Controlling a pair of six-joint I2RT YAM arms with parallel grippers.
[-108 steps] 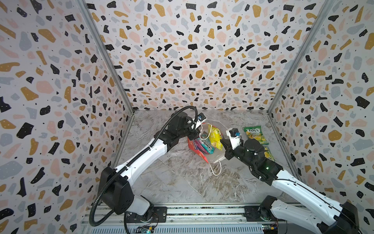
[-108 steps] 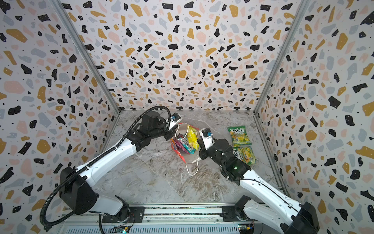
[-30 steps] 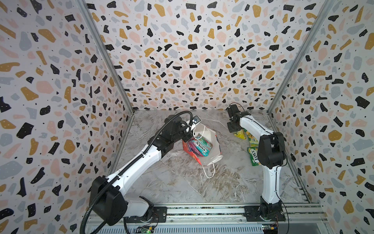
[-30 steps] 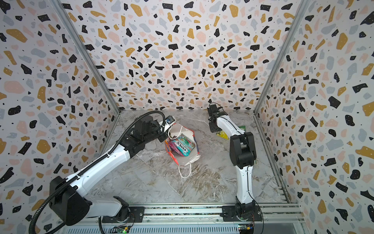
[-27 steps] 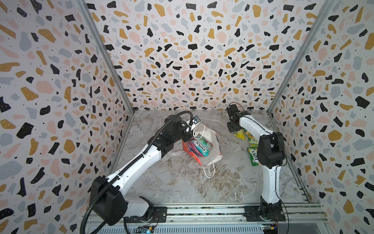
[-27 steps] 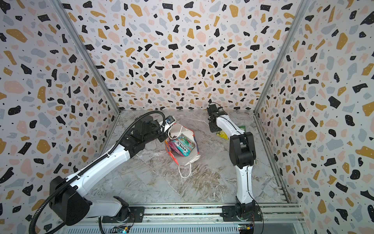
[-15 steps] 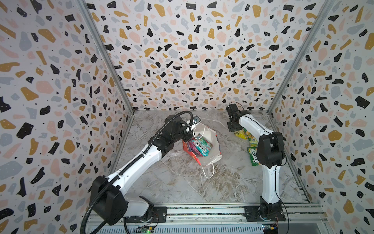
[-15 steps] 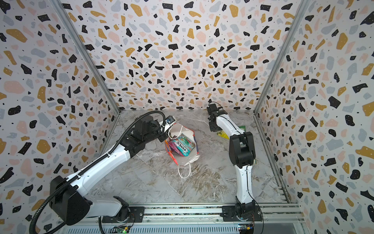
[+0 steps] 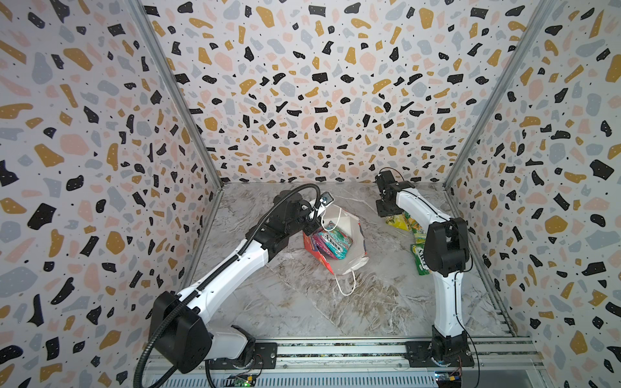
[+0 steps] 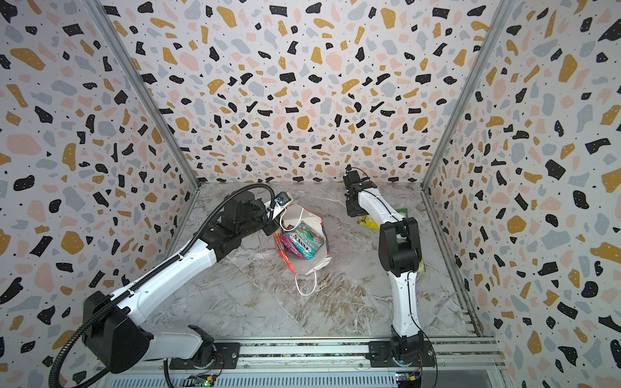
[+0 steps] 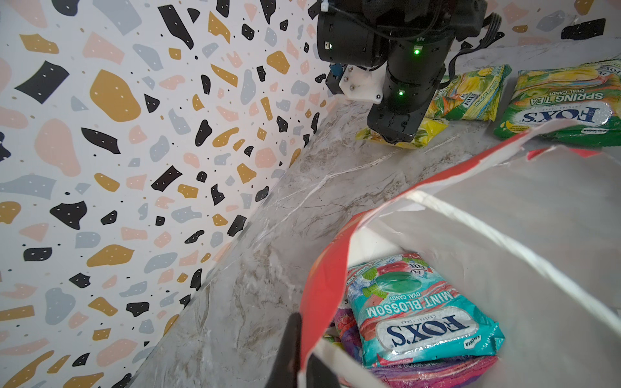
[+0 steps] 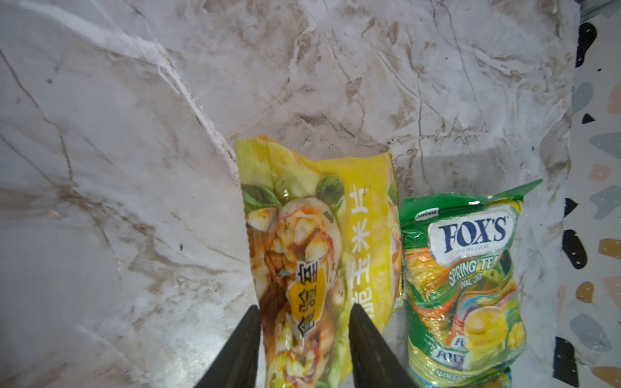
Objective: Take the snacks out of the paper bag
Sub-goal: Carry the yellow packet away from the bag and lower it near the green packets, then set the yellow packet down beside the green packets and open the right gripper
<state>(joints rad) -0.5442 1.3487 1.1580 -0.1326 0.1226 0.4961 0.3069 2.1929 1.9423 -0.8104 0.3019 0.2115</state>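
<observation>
The red paper bag (image 9: 351, 231) lies tipped with its white inside showing, and my left gripper (image 11: 300, 339) is shut on its red rim (image 11: 322, 268). Inside it a teal snack packet (image 11: 420, 312) rests on purple ones (image 11: 437, 369); in both top views it shows in the bag's mouth (image 10: 302, 240). At the back right my right gripper (image 12: 304, 310) stands open, a finger on each side of a yellow snack packet (image 12: 316, 235) that lies flat on the table. Beside it lies a green FOX'S packet (image 12: 463, 268).
Two green packets (image 9: 418, 231) (image 9: 420, 260) lie along the right wall, partly behind my right arm's elbow (image 9: 445, 245). The bag's white cord handle (image 9: 347, 284) trails toward the front. Patterned walls close in the marble table (image 9: 302, 302) on three sides.
My right arm carried the yellow packet from the bag to the back right. Over the last second its jaws have opened off it. The left gripper has kept its hold on the bag.
</observation>
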